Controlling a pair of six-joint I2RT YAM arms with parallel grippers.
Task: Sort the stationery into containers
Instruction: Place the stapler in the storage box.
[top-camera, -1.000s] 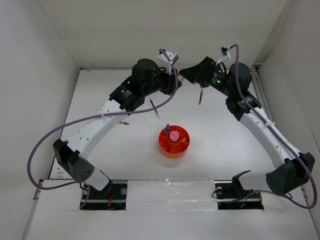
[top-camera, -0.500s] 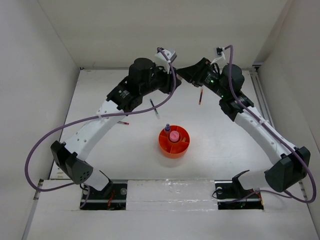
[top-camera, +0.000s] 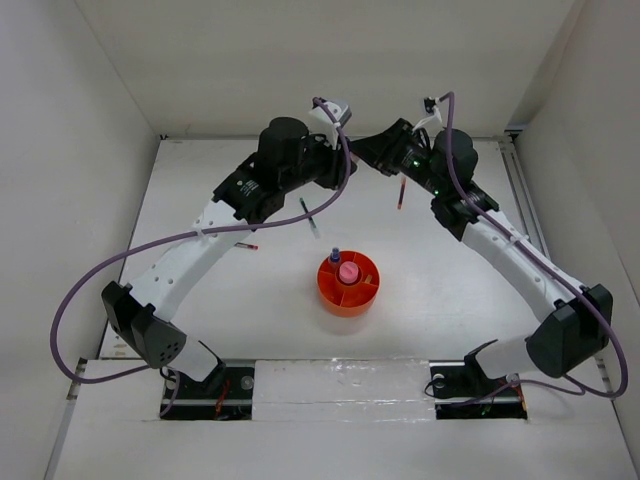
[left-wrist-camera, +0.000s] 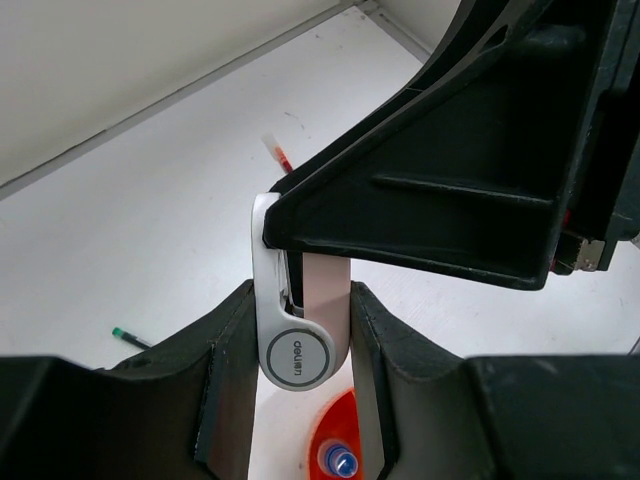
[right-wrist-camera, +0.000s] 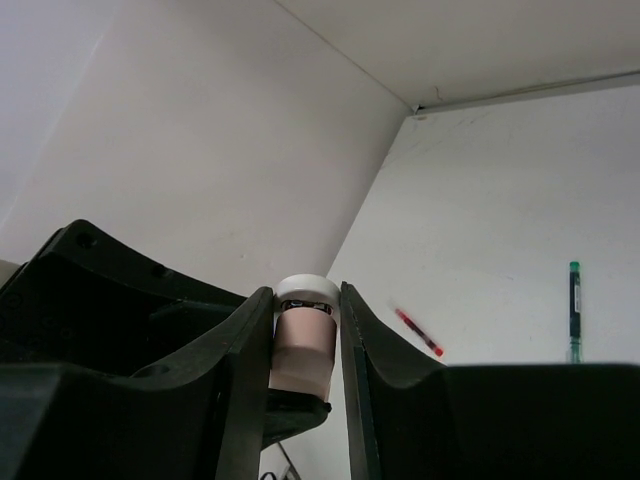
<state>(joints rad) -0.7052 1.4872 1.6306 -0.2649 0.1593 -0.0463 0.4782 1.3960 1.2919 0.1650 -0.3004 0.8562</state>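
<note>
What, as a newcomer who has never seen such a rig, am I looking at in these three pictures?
These are two robot arms, a left arm and a right arm, bolted at the near edge of a white table. The wide picture comes from a fixed camera above and behind them. The other two come from a camera on each wrist. On the table stands an orange organiser tray holding a pink tube and a blue-capped bottle. A red pen, a dark pen and a smaller red pen lie loose. The left gripper and right gripper both seem to clamp one pink and white item in the air.
</note>
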